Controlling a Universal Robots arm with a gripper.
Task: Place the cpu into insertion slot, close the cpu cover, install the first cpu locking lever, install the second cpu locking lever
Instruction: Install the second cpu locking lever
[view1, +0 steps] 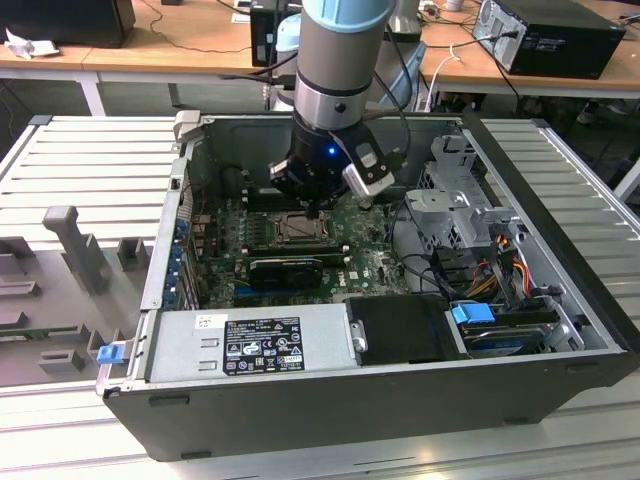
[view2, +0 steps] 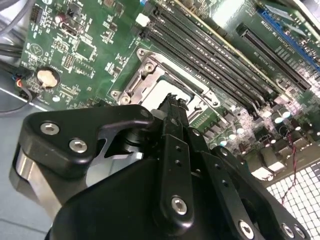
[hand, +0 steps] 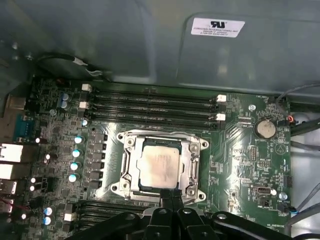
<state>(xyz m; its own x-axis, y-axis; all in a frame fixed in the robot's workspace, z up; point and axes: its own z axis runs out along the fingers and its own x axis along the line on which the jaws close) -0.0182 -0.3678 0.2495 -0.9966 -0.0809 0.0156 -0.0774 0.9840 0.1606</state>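
Claw (hand: 171, 194) clenched, empty, tips at cpu cover (hand: 192, 165) edge; cover down over cpu (hand: 160, 167).

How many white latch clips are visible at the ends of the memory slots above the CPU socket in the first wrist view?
4: two at one end, two at the other. Others may be hidden.

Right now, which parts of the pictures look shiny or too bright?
In the first wrist view the cpu glares pale under its cover. In the second wrist view a slot washes out white. In the exterior view a blue light glows on the arm.
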